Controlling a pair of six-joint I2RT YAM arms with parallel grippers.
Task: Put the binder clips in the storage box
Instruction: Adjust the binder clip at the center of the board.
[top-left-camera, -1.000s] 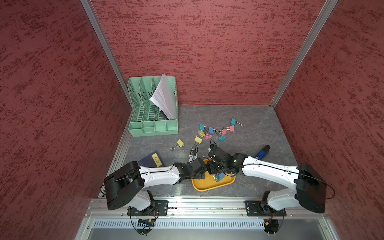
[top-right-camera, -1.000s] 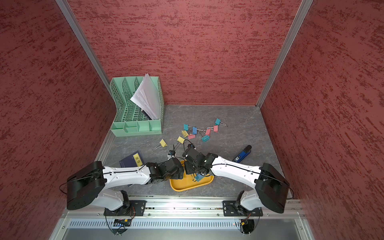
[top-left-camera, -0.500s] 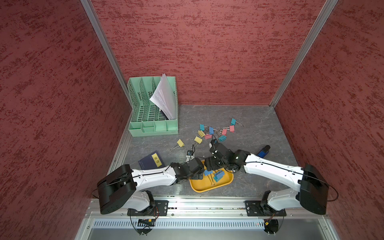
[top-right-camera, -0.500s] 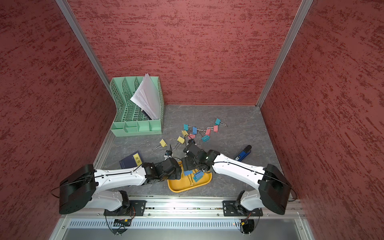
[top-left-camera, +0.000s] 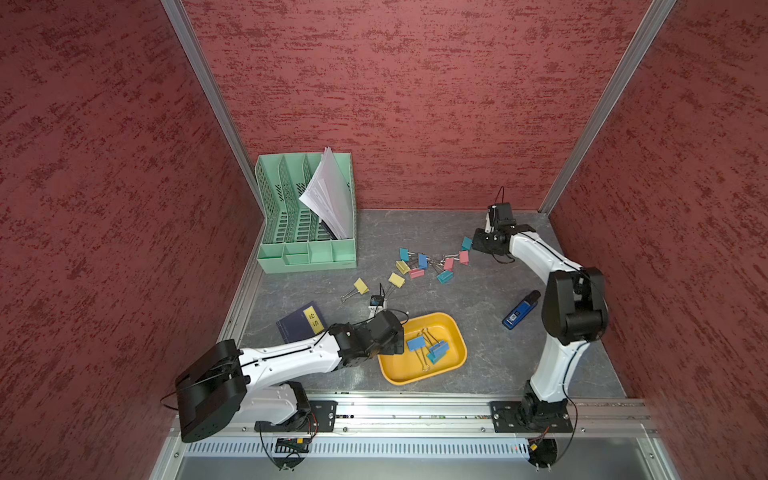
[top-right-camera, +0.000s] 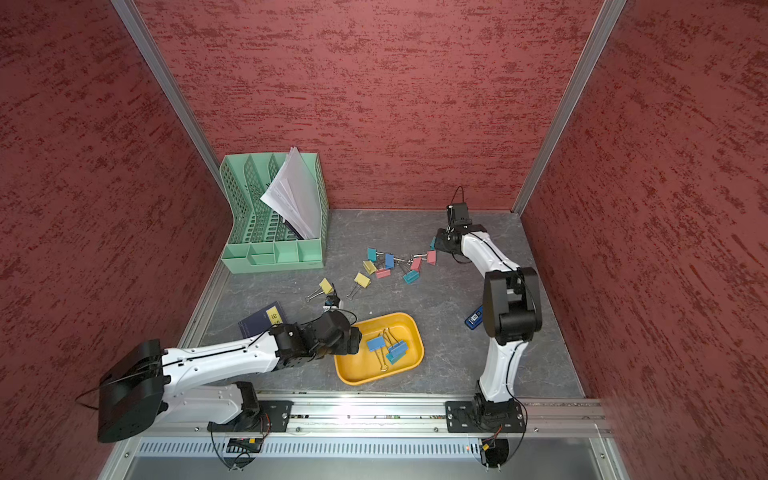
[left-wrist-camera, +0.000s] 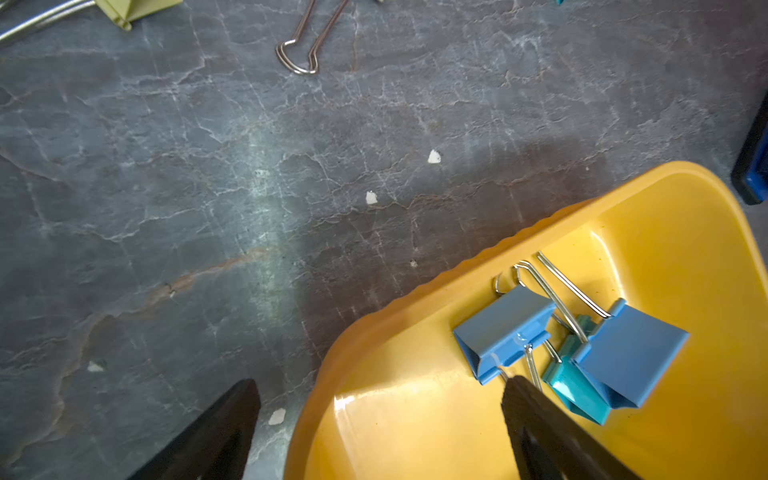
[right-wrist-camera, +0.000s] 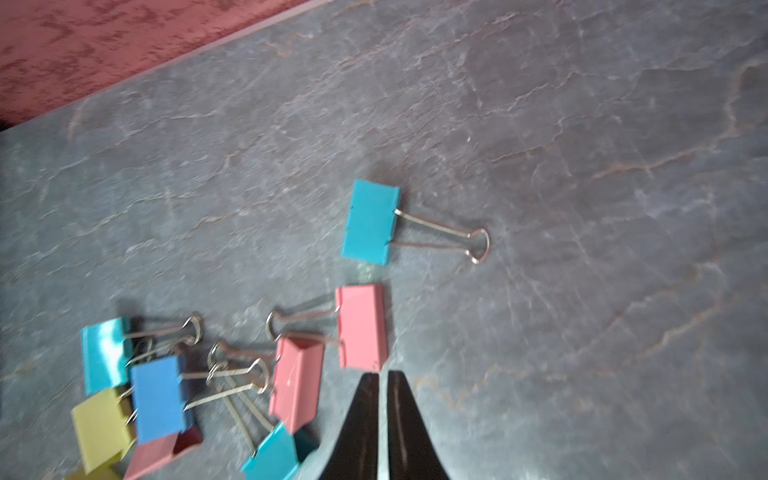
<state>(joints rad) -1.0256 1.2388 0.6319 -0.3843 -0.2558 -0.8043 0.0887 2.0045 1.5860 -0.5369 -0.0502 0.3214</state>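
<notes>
- The yellow box (top-left-camera: 457, 338) sits on the tabletop (top-left-camera: 478, 365) near the middle of its front edge. Three clips (top-left-camera: 415, 343) lie inside it, two blue and one teal, bunched together with their wire handles crossing.
- About ten loose clips (top-left-camera: 422, 261) are left out on the tabletop (yellow, pink, blue and teal). Most are in a cluster at the middle toward the far edge, and a yellow clip (top-left-camera: 360, 286) lies apart toward the left edge.
- I judge the job roughly a quarter done, with most of the picking ahead.
- The left end effector (left-wrist-camera: 380, 384) is released and empty. Its jaws spread across the box's left rim, one finger over the tabletop and one over the inside, its tip right by a blue clip.
- The right end effector (right-wrist-camera: 382, 376) is clenched on nothing, its tips just beside a pink clip (right-wrist-camera: 360, 326) at the right end of the cluster. A lone teal clip (right-wrist-camera: 371, 221) lies just past it, toward the far right corner.
- By my reading, the right arm needs to open before it can take either one.
</notes>
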